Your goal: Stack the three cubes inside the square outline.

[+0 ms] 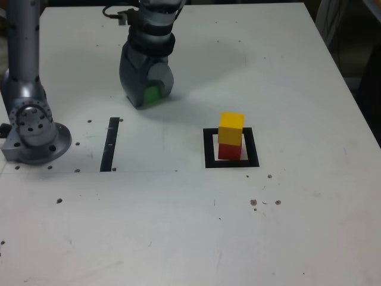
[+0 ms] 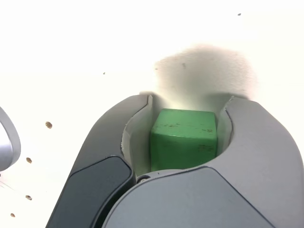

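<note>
Hiding green cube (image 1: 152, 93) – claw (image 1: 147, 98)-cupped.

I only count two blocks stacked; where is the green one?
The green cube sits between the claw's jaws, toward the exterior view's upper left, beyond the black tape strip.

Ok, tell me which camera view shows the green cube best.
The wrist view: the green cube fills the middle of the frame, sitting between the gripper jaws. The exterior view shows only a small green patch under the gripper, far from the square outline.
</note>
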Robot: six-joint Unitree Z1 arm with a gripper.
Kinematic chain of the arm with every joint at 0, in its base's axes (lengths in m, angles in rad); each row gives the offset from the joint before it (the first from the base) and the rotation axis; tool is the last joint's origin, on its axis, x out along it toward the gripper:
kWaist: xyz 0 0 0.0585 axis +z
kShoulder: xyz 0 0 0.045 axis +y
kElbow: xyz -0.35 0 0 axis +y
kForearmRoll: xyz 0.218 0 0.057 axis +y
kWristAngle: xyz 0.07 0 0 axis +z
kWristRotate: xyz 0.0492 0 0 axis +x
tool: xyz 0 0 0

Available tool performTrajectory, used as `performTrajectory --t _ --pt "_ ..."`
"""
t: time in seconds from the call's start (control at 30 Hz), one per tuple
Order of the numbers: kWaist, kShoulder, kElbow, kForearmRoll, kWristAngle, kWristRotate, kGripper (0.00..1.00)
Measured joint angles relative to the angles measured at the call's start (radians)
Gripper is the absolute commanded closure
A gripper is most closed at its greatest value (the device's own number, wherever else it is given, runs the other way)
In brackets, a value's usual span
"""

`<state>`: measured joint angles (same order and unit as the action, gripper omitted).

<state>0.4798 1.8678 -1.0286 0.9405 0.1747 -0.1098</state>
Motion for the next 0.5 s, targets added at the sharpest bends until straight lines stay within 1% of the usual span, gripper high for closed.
performTrajectory --t 0.1,0.17,0.23,0.37,0.43,0.5 --pt "-0.022 -0.012 -0.021 0.014 -0.003 0.025 0.83" --pt "-0.043 -0.037 -0.043 0.044 -0.002 0.038 0.84" --pt "-0.086 -0.083 -0.095 0.109 0.002 0.079 0.85" --pt "-0.207 -0.187 -0.227 0.237 0.013 0.176 0.87" --pt "-0.263 -0.211 -0.290 0.300 0.018 0.200 0.88" --pt "-0.328 -0.211 -0.357 0.366 0.019 0.215 0.89"
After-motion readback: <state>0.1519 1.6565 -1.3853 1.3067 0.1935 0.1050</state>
